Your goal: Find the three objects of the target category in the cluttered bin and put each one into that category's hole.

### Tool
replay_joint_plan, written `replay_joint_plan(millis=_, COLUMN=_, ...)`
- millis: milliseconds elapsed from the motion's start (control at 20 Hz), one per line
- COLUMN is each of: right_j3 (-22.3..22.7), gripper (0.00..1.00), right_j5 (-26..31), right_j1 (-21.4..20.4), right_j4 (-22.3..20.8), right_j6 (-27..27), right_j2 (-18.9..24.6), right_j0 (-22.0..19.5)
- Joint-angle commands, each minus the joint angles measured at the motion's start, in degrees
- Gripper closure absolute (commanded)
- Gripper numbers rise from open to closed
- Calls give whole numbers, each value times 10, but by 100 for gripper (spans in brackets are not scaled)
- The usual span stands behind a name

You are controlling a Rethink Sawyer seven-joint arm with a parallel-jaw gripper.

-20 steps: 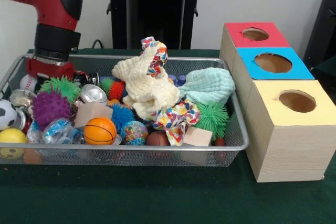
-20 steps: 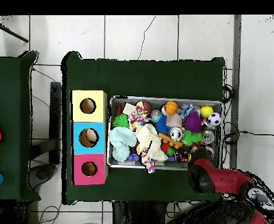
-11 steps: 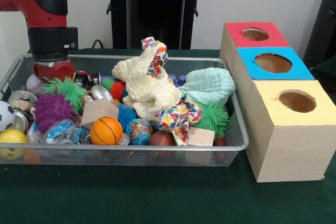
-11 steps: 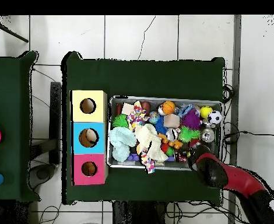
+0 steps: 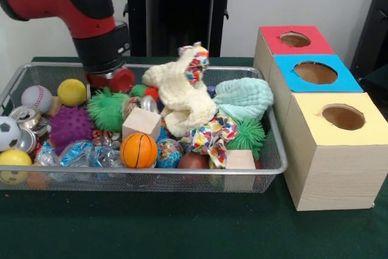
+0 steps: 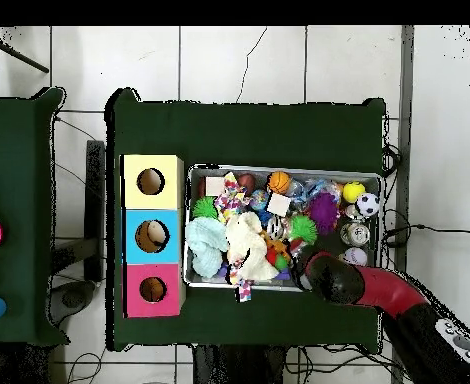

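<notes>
The end effector [image 5: 112, 79] is sitting low at the back of the wire bin [image 5: 139, 177], its red tip buried among the toys, and whether it is wide, narrow or holding anything cannot be told from either view. Right beside it a spiky green ball [image 5: 108, 108] is pressing up against the tip, with a yellow ball [image 5: 72, 91] and a baseball [image 5: 36, 98] lying further along the back wall. Moving outward, a wooden block [image 5: 141, 123] is resting just in front, an orange basketball [image 5: 138, 150] is sitting against the front mesh, and a purple spiky ball [image 5: 70, 127] is lying left of the green ball. The cream cloth [image 5: 182, 98] is heaping up in the middle and a mint cloth [image 5: 244, 98] is draping toward the boxes. Beside the bin on the green worktop [image 5: 182, 228], the red box [image 5: 291, 43], blue box [image 5: 312, 74] and yellow box [image 5: 339, 150] are waiting with their holes open. The target category is not evident, so this looks like searching: stirring gently, keeping low but clear of the mesh, and avoiding snagging the cloths should expose the buried pieces cleanly.
</notes>
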Motion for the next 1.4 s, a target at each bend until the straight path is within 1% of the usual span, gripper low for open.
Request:
replay_joint_plan(millis=50, right_j3=54, gripper=0, right_j5=36, right_j1=-19, right_j4=11, right_j6=27, right_j2=-3, right_j0=91)
replay_joint_plan(millis=100, right_j3=54, gripper=0, right_j5=30, right_j1=-18, right_j4=12, right_j6=29, right_j2=-7, right_j0=93)
replay_joint_plan(millis=150, right_j3=62, gripper=0, right_j5=29, right_j1=-29, right_j4=18, right_j6=34, right_j2=-10, right_j0=99)
replay_joint_plan(millis=300, right_j3=62, gripper=0, right_j5=33, right_j1=-50, right_j4=21, right_j6=42, right_j2=-37, right_j0=121)
replay_joint_plan(millis=350, right_j3=56, gripper=0, right_j5=46, right_j1=-71, right_j4=16, right_j6=48, right_j2=-63, right_j0=142)
replay_joint_plan(millis=450, right_j3=24, gripper=0, right_j5=63, right_j1=-91, right_j4=-13, right_j6=53, right_j2=-127, right_j0=191)
replay_joint_plan(millis=500, right_j3=10, gripper=0, right_j5=62, right_j1=-94, right_j4=-26, right_j6=54, right_j2=-150, right_j0=208)
replay_joint_plan(millis=550, right_j3=-20, gripper=0, right_j5=61, right_j1=-97, right_j4=-53, right_j6=58, right_j2=-192, right_j0=240)
replay_joint_plan(millis=650, right_j3=-52, gripper=0, right_j5=58, right_j1=-94, right_j4=-77, right_j6=54, right_j2=-229, right_j0=271)
replay_joint_plan(millis=800, right_j3=-78, gripper=0, right_j5=47, right_j1=-85, right_j4=-91, right_j6=47, right_j2=-264, right_j0=297)
replay_joint_plan(millis=900, right_j3=-86, gripper=0, right_j5=46, right_j1=-83, right_j4=-88, right_j6=35, right_j2=-270, right_j0=300)
replay_joint_plan(millis=1000, right_j3=-80, gripper=0, right_j5=44, right_j1=-81, right_j4=-69, right_j6=18, right_j2=-249, right_j0=282)
replay_joint_plan(millis=1050, right_j3=-63, gripper=0, right_j5=66, right_j1=-84, right_j4=-38, right_j6=8, right_j2=-229, right_j0=264)
replay_joint_plan(millis=1100, right_j3=-52, gripper=0, right_j5=73, right_j1=-89, right_j4=-24, right_j6=3, right_j2=-218, right_j0=256)
replay_joint_plan(millis=1150, right_j3=-31, gripper=0, right_j5=97, right_j1=-106, right_j4=0, right_j6=-6, right_j2=-200, right_j0=243)
replay_joint_plan(millis=1300, right_j3=0, gripper=0, right_j5=135, right_j1=-148, right_j4=38, right_j6=-27, right_j2=-171, right_j0=228)
replay_joint_plan(millis=1350, right_j3=20, gripper=0, right_j5=148, right_j1=-167, right_j4=58, right_j6=-34, right_j2=-152, right_j0=215)
replay_joint_plan(millis=1400, right_j3=27, gripper=0, right_j5=156, right_j1=-177, right_j4=68, right_j6=-38, right_j2=-144, right_j0=210)
